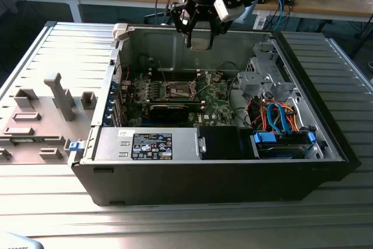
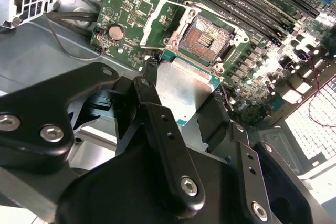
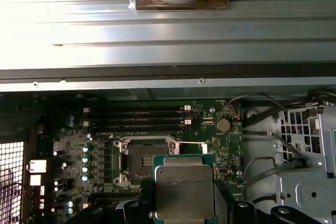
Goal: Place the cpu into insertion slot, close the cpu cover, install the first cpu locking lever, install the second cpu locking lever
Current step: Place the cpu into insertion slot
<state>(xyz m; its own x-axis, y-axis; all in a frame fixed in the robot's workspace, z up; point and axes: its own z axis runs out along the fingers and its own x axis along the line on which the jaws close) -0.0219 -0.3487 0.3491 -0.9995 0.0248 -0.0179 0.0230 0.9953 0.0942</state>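
— At the far side of the computer case sits the gripper (image 2: 181, 100). What do we see in it?
— We see its fingers clenched on the cpu (image 3: 184, 190), held in the air above the motherboard (image 3: 202, 129), well apart from the insertion slot (image 3: 143, 161).

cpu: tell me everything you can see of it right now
The cpu is a flat square chip, a dull silver metal lid on a green edge. The gripper clamps it by two opposite sides, holding it in the air above the green board, beside the empty socket but not in it. Nothing else touches it.
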